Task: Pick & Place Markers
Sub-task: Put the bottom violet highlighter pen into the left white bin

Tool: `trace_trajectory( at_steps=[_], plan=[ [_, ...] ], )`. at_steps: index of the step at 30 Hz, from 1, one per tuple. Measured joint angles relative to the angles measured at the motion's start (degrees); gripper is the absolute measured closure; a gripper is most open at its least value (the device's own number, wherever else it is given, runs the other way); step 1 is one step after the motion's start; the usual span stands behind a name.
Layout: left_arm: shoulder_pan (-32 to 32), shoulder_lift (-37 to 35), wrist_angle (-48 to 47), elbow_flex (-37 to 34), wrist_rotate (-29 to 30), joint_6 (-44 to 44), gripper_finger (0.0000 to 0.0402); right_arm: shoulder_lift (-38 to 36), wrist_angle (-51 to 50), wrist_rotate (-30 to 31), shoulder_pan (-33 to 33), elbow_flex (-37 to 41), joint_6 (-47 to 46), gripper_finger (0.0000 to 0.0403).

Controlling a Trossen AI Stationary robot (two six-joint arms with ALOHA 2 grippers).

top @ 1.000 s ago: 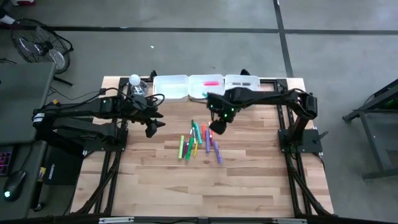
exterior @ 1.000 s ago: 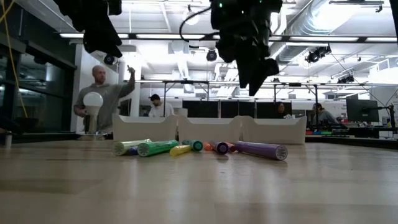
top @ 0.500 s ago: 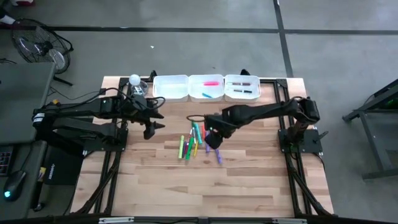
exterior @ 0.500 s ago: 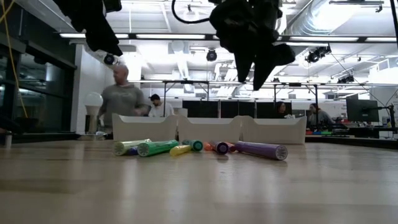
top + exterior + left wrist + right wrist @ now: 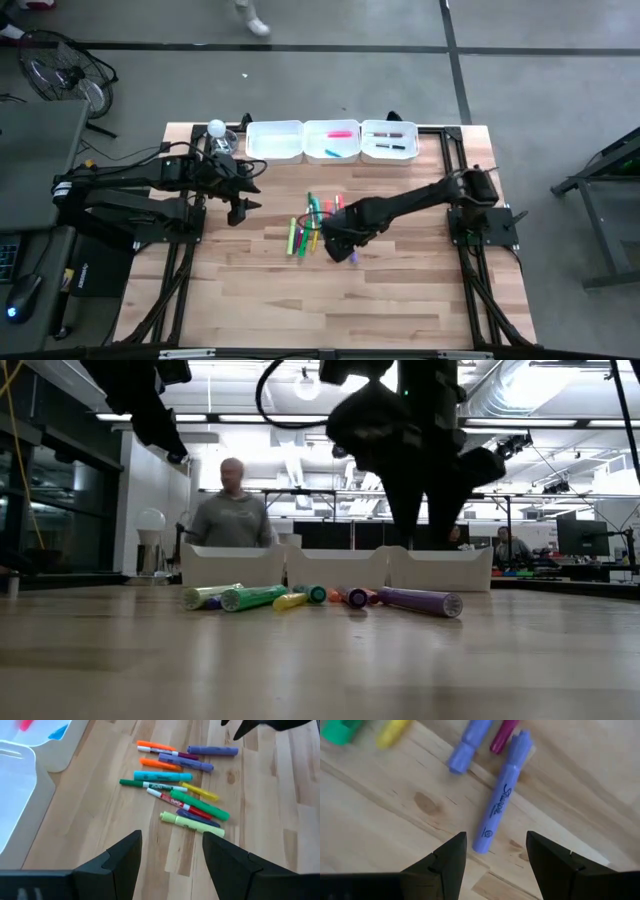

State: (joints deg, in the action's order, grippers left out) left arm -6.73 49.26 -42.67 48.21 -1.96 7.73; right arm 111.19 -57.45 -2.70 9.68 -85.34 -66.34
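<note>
Loose cluster of thin coloured markers (image 5: 315, 225) seen lying flat near the middle of the light wooden slatted table (image 5: 260, 290). Right gripper (image 5: 495, 865) is lowered over the cluster's right edge, fingers spread apart and empty, a fat purple highlighter (image 5: 501, 792) lying on the wood between them, not touched. Left gripper (image 5: 170, 857) is held above the table to the left of the cluster, fingers parted, nothing held. Three white rectangular plastic trays (image 5: 275, 140) are set in a row at the far edge; pink and dark markers are seen inside two. A person (image 5: 232, 510) is visible behind the trays.
</note>
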Motion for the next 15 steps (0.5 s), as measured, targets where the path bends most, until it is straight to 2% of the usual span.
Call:
trace_trajectory(
  at_steps=[10,15],
  plan=[
    [0.0,-0.01,-1.65,0.0,-0.28,0.11,0.0195,6.84,3.3,-2.05,2.22,0.0,-2.61,0.0208],
    [0.01,-0.01,-2.3,0.0,-0.27,0.21,0.0195,9.57,3.03,-0.88,3.13,-0.16,-5.33,0.0208]
  ],
)
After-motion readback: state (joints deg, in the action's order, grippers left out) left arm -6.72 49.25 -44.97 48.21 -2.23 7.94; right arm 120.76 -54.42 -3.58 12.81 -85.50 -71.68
